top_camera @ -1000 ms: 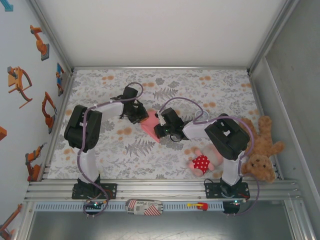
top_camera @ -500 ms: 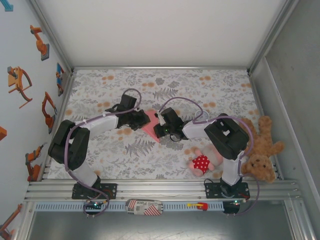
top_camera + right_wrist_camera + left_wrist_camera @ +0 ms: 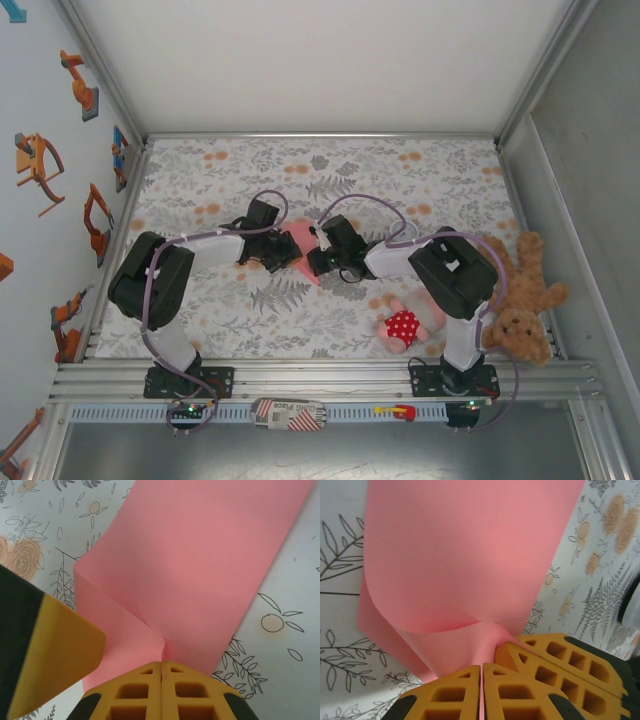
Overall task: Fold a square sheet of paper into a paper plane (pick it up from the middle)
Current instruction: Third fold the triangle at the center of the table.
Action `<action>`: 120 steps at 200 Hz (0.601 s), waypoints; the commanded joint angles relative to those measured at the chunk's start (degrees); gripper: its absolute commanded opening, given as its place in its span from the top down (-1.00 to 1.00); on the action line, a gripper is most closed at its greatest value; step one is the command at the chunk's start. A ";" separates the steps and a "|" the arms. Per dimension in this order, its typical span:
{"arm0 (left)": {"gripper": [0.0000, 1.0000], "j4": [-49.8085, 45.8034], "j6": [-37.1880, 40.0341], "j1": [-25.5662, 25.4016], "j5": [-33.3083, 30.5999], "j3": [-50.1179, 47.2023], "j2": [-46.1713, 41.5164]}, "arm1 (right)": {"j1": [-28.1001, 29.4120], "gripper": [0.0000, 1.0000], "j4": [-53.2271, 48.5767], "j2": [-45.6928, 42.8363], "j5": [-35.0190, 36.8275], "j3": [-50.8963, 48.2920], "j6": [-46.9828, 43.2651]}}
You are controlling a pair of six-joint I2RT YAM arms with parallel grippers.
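Tabletop [image 3: 400,180]: one pink sheet [image 3: 300,243] pinched by left hand [image 3: 482,672] and right hand [image 3: 161,666]

Your salmon-pink sheet of paper [image 3: 300,248] lies mid-worktop [image 3: 400,170], partly folded and tapering to a point toward you. One layer curls over another, puckered where it is pinched.

A grey-and-orange floral cloth [image 3: 400,180] covers the tabletop, with a pale wall of orange stickers [image 3: 40,165] on its left and an aluminium rail [image 3: 320,378] along its near edge. At the near right a pink plush doll [image 3: 405,322] in a red dotted dress lies on the cloth, a brown teddy bear [image 3: 525,295] sprawled just right of it. Nearer than the rail sit a red-and-white striped object [image 3: 290,413] and a small red-and-yellow one [image 3: 397,411].
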 commanded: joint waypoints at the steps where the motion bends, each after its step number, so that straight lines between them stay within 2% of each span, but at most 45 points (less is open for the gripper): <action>1: 0.78 -0.32 -0.43 -0.26 0.46 1.37 1.03 | -0.26 1.00 -2.05 1.51 0.45 0.85 0.56; 120: 0.80 -3.77 -0.59 -0.21 -3.87 0.45 2.02 | -0.28 1.00 -2.20 1.82 0.23 1.18 0.71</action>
